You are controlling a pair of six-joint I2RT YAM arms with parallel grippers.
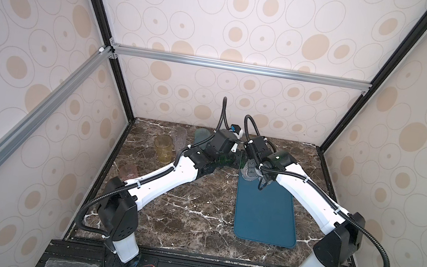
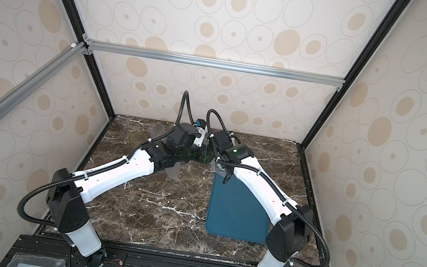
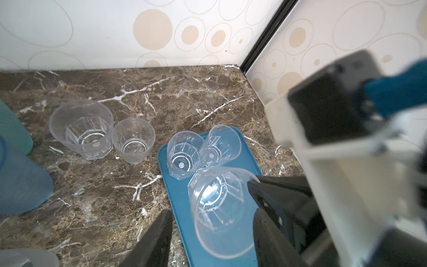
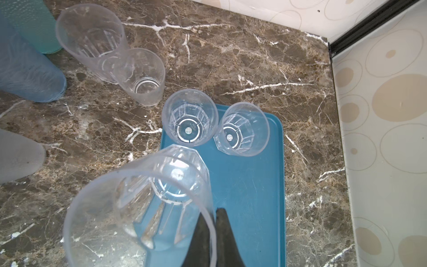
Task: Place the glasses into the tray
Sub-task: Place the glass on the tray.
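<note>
Right wrist view: right fingers [image 4: 226, 242] pinching tilted glass [image 4: 138, 208] by rim over tray [image 4: 254, 185]; left fingers [image 3: 154, 240] standing open; placing step, next probably needing upright set-down clear of two placed glasses [image 4: 189, 118].

Blue tray [image 3: 181, 203], two glasses [image 3: 184, 152] inside — two tumblers [image 3: 80, 129] beside

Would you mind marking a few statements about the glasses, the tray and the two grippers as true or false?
1. Two clear glasses stand upright in the tray. True.
2. The right gripper is open and empty. False: it is shut on the rim of a large clear glass.
3. The amber glass stands in the tray. False: it stands on the marble table, off the tray.
4. The left gripper has its jaws open. True.
</note>
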